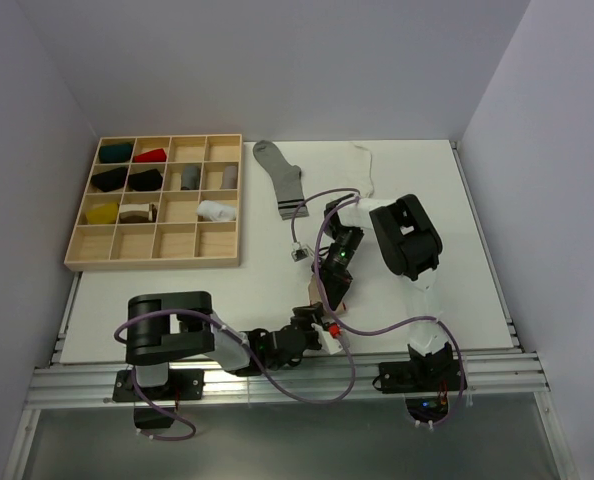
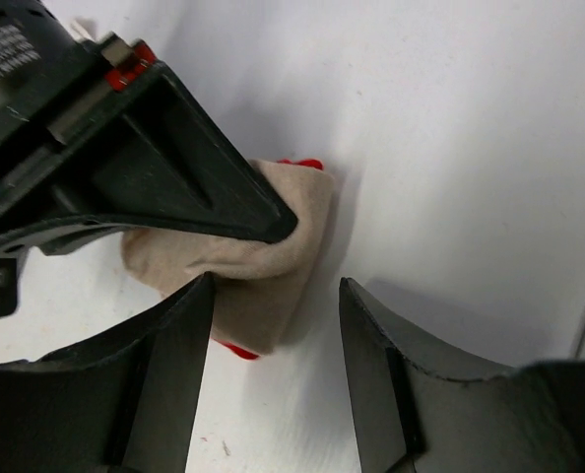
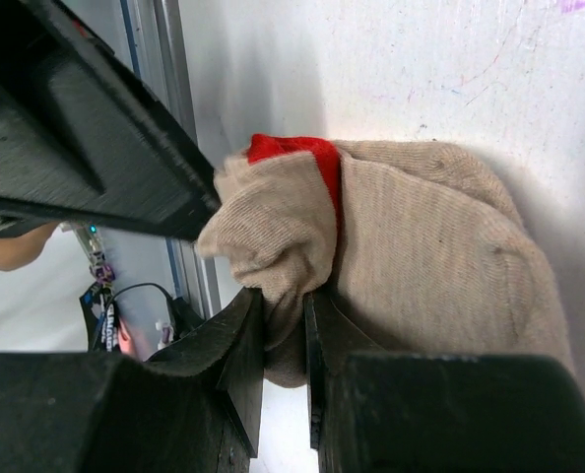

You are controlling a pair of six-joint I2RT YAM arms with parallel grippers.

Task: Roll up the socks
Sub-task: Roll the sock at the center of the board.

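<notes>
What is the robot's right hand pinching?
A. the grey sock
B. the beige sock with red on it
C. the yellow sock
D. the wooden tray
B: in the right wrist view, the right gripper is shut on a fold of the beige sock.

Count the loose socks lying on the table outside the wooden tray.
3: a grey fabric sock with black stripes beside the wooden compartment tray, a white sock right of it, a beige sock with red trim pinched in the right jaws. More may be hidden.
</notes>
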